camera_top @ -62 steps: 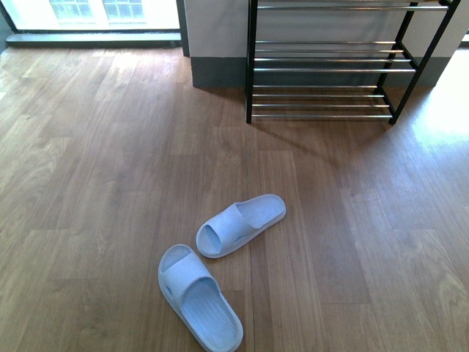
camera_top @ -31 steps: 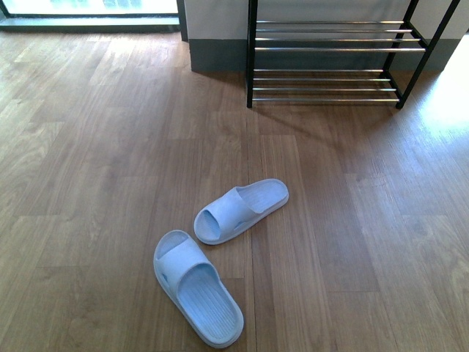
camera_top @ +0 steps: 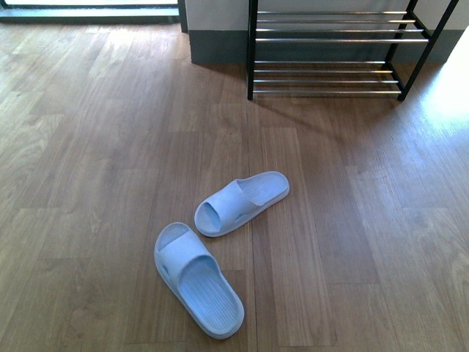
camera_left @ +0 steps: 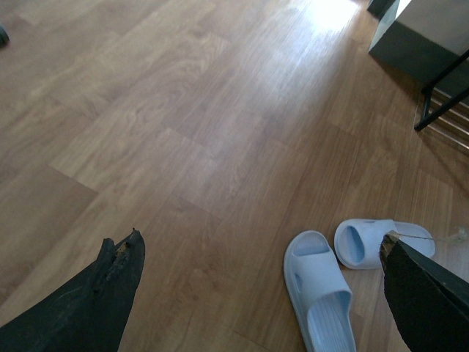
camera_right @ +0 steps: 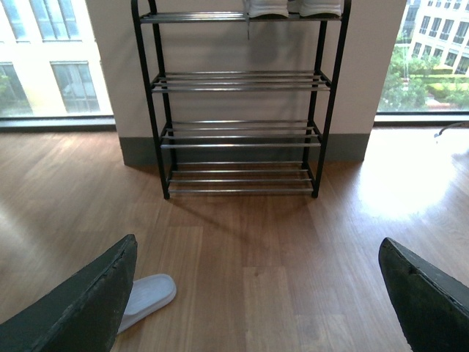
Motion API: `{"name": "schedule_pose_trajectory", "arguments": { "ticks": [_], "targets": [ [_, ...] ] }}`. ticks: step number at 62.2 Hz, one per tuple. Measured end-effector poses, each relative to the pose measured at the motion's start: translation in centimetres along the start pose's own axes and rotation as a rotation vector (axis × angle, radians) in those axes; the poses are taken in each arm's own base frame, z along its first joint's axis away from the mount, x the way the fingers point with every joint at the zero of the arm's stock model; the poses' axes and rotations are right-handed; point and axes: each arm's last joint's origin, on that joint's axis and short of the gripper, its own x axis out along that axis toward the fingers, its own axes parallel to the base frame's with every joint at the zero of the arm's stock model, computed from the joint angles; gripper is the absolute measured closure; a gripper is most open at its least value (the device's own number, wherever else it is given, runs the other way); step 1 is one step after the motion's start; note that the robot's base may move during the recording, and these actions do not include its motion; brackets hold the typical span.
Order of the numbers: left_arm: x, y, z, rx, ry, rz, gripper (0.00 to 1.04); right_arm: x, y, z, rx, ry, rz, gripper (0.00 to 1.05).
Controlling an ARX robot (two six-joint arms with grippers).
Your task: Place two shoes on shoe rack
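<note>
Two pale blue slide sandals lie on the wood floor, apart from the rack. One slide [camera_top: 242, 203] lies angled towards the rack. The other slide [camera_top: 198, 280] lies nearer to me. The shoe rack [camera_top: 330, 40] with black uprights and chrome rods stands against the wall, far right. My left gripper [camera_left: 261, 238] is open and empty above the floor, beside both slides [camera_left: 319, 290]. My right gripper [camera_right: 258, 242] is open and empty, facing the rack [camera_right: 242, 132]. One slide's end [camera_right: 146, 297] shows by its finger. White soles of the sneakers [camera_right: 267, 9] stand on the top tier.
A grey-skirted wall pillar [camera_top: 216, 44] stands behind and left of the rack. Windows [camera_right: 44, 59] run along the floor's far edge. Bare wood floor [camera_top: 88, 161] lies between me and the rack.
The front view has shifted: the rack sits higher in the frame and the slides slightly higher. The slides keep their places on the floor.
</note>
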Motion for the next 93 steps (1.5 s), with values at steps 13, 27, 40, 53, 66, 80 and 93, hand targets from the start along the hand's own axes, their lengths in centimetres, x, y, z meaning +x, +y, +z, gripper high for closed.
{"name": "schedule_pose_trajectory", "arguments": {
  "ticks": [13, 27, 40, 53, 66, 80, 93],
  "targets": [
    [10.8, -4.7, -1.2, 0.169, 0.336, -0.073, 0.09, 0.0, 0.0, 0.0, 0.000, 0.000, 0.000, 0.09],
    [18.2, -5.9, -7.8, 0.383, 0.653, -0.115, 0.09, 0.0, 0.0, 0.0, 0.000, 0.000, 0.000, 0.09],
    [23.9, -6.1, -11.3, 0.498, 0.791, -0.117, 0.09, 0.0, 0.0, 0.0, 0.000, 0.000, 0.000, 0.09],
    [28.2, -7.2, -15.2, 0.584, 0.894, -0.184, 0.09, 0.0, 0.0, 0.0, 0.000, 0.000, 0.000, 0.09],
    [30.8, -8.1, -18.4, 0.622, 0.952, -0.230, 0.09, 0.0, 0.0, 0.0, 0.000, 0.000, 0.000, 0.09],
    [33.0, -9.7, -20.2, 0.643, 0.952, -0.248, 0.09, 0.0, 0.0, 0.0, 0.000, 0.000, 0.000, 0.09],
    [34.1, -9.8, -21.3, 0.723, 0.918, -0.205, 0.09, 0.0, 0.0, 0.0, 0.000, 0.000, 0.000, 0.09]
  ]
}}
